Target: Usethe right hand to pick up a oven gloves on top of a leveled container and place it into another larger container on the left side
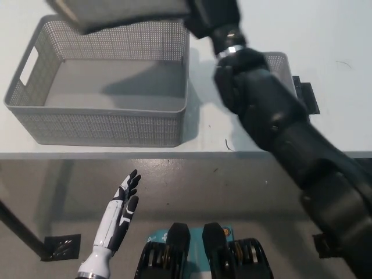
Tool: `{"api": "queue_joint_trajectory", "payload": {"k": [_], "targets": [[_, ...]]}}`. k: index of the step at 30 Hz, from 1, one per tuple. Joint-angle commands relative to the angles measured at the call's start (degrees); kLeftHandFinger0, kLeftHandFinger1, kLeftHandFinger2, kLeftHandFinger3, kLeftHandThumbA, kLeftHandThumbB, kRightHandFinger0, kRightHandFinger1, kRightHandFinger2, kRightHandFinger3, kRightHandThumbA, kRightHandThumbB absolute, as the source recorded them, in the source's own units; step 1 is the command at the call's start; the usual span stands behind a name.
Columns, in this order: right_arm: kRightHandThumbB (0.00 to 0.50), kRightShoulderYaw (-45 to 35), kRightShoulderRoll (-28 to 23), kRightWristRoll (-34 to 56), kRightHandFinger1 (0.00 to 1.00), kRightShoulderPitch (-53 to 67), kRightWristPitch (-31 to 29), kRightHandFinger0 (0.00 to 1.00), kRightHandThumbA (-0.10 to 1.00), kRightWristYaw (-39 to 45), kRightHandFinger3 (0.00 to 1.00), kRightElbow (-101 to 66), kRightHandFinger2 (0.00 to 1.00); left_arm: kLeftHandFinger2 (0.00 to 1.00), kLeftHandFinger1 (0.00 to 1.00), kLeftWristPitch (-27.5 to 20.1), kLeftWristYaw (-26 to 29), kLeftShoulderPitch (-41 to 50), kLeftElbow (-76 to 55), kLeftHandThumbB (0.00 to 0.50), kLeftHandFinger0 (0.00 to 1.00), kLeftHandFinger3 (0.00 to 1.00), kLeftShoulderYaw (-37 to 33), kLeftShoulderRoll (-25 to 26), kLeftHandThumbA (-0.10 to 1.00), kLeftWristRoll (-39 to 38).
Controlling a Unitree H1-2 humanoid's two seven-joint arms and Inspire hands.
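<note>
The grey oven glove point(125, 13) hangs at the picture's top, above the far side of the large grey mesh basket point(104, 125). My black right hand point(210, 13) is shut on the glove's right end, its arm stretching diagonally from the bottom right. The small grey basket point(280, 61) is mostly hidden behind that arm. My white left hand point(119, 212) rests low at the lower left, below the table edge, fingers apart and holding nothing.
The white table's front edge point(174, 154) runs across the middle. A black plate point(306, 93) lies under the small basket. Below the table, a dark table leg and foot point(58, 247) stand at the lower left.
</note>
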Motion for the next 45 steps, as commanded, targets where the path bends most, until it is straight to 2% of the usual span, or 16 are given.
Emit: {"api": "queue_joint_trajectory", "payload": {"k": [1,2,7,8,10,11,12,16,18,20,22,26,27,30,33,45], "targets": [[0.210,0.7,3.7,1.8,0.25,-8.3,-1.7,0.00,-0.10,-2.3,0.68,6.9,0.76,1.00,1.00,-2.3,0.8,0.0,-1.6,0.098,1.00,1.00,-0.9,0.4,1.00,1.0],[0.210,0.9,4.6,2.1,0.26,-9.3,-0.6,0.00,-0.10,-0.7,0.77,8.6,0.78,1.00,1.00,-2.3,0.8,0.0,-1.6,0.099,1.00,1.00,-1.0,0.4,1.00,1.1],[0.247,1.3,7.5,3.1,0.25,-13.0,7.5,0.02,-0.10,8.5,0.65,13.4,0.66,1.00,1.00,-2.3,0.9,0.3,-1.9,0.093,1.00,1.00,-1.3,0.3,1.00,1.7],[0.248,1.2,7.7,3.4,0.21,-13.3,7.9,0.01,-0.10,9.2,0.65,13.8,0.57,1.00,1.00,-2.2,0.9,0.3,-1.9,0.093,1.00,1.00,-1.3,0.3,1.00,1.8],[0.223,0.9,8.0,4.2,0.30,-14.2,9.9,0.10,-0.02,12.7,0.74,14.5,0.61,1.00,1.00,-2.1,0.8,0.3,-2.0,0.094,1.00,1.00,-1.3,0.3,1.00,1.9],[0.288,-0.2,8.1,5.9,1.00,-15.3,11.5,0.85,0.45,18.6,1.00,14.9,1.00,1.00,1.00,-2.2,0.7,0.2,-1.8,0.090,1.00,1.00,-1.5,0.4,1.00,1.8],[0.348,-2.4,8.2,8.6,1.00,-16.4,12.5,1.00,0.57,23.8,1.00,15.0,1.00,1.00,1.00,-2.3,0.6,0.1,-1.7,0.091,1.00,1.00,-1.7,0.5,1.00,1.6],[0.330,-3.6,7.5,10.1,1.00,-17.4,11.8,1.00,0.65,27.5,1.00,13.8,1.00,1.00,1.00,-2.3,0.2,0.2,-2.0,0.086,1.00,1.00,-1.8,0.7,1.00,1.2],[0.327,-4.6,6.7,11.2,1.00,-17.9,11.9,1.00,0.50,29.9,1.00,13.0,1.00,1.00,1.00,-2.1,0.3,0.2,-2.0,0.105,1.00,1.00,-2.0,0.8,1.00,1.8],[0.347,-5.2,6.0,11.9,1.00,-18.4,11.9,1.00,0.49,32.9,1.00,12.5,1.00,1.00,1.00,-1.4,0.0,0.6,-2.5,0.106,1.00,1.00,-1.9,0.6,1.00,1.5],[0.481,-7.4,3.6,15.2,1.00,-19.3,9.1,1.00,0.68,41.0,1.00,10.8,1.00,1.00,1.00,-1.9,0.4,0.7,-2.4,0.083,1.00,1.00,-2.0,0.6,1.00,2.0],[0.500,-21.2,-0.3,34.6,1.00,-16.9,1.6,1.00,1.00,55.8,1.00,1.9,1.00,1.00,1.00,-1.8,0.7,0.8,-2.5,0.074,1.00,1.00,-2.1,0.7,1.00,2.6],[0.500,-28.3,-0.5,44.8,1.00,-14.5,5.9,1.00,1.00,59.1,1.00,-6.5,1.00,1.00,1.00,-1.9,0.5,0.7,-2.3,0.074,1.00,1.00,-2.1,0.9,1.00,2.6],[0.417,-34.9,0.5,55.7,1.00,-11.0,4.1,1.00,1.00,56.1,1.00,-20.5,1.00,1.00,1.00,-1.5,0.1,0.5,-2.4,0.062,1.00,1.00,-2.2,1.0,1.00,2.2],[0.486,-38.9,1.3,61.8,1.00,-8.5,4.2,1.00,1.00,50.6,1.00,-33.8,1.00,1.00,1.00,-2.0,0.3,0.4,-1.9,0.043,1.00,1.00,-2.3,1.1,1.00,2.5],[0.439,-46.8,-11.1,68.3,1.00,-2.1,11.3,1.00,1.00,41.5,1.00,-73.3,1.00,1.00,1.00,-2.2,0.8,0.5,-1.7,0.023,1.00,1.00,-2.1,1.0,1.00,2.4]]}}
